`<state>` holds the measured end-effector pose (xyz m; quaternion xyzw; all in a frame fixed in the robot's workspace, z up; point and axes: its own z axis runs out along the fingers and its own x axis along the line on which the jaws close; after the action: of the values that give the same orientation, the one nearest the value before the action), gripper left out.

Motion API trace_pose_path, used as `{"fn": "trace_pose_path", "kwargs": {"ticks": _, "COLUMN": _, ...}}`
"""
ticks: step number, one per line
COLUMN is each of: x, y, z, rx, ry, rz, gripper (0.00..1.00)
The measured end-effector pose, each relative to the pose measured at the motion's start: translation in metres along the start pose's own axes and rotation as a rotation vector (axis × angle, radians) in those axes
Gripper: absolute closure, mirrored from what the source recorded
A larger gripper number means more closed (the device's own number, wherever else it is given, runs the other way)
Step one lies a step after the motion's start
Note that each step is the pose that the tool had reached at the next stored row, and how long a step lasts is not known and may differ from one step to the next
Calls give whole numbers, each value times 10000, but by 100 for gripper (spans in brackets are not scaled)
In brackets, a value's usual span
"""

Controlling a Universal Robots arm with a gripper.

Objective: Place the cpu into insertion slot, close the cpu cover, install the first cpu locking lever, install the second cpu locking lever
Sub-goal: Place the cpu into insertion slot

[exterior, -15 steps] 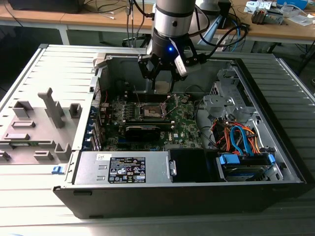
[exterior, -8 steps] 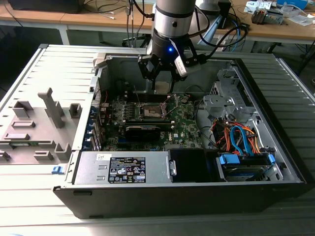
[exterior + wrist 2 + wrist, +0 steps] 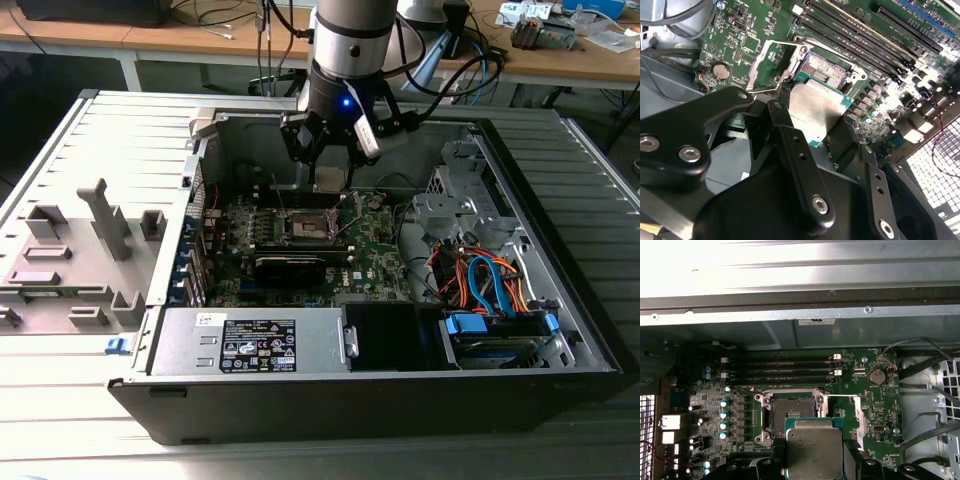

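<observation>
Inside the computer case [image 3: 350, 400], over the middle of the green circuit board [image 3: 875, 430], the gripper [image 3: 814, 458] was clamped on the cpu [image 3: 814, 447], holding it just above the insertion slot [image 3: 791, 412], whose cpu cover [image 3: 765, 67] stood flipped open beside it.

In the exterior view, even room light leaves the ribbed table [image 3: 60, 420] pale and bright, while the inside of the computer case [image 3: 300, 405] lies in softer shade and a small blue lamp [image 3: 345, 101] glows on the arm. In the first wrist view the ribbed table burns out to white glare beside a dim green board [image 3: 875, 410], and the cpu [image 3: 815, 452] shows a dull grey sheen. In the second wrist view a perforated panel [image 3: 935, 165] flares white, and the black linkage [image 3: 690, 135] nearest the lens is dark and soft.
</observation>
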<state>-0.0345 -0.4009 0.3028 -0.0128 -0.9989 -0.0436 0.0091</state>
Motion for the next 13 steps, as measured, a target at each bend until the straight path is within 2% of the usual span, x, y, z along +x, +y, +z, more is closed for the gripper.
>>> {"fn": "trace_pose_path", "kwargs": {"ticks": 13, "x": -1, "y": -9, "z": 18, "rx": 1, "ry": 1, "rz": -1, "gripper": 45}}
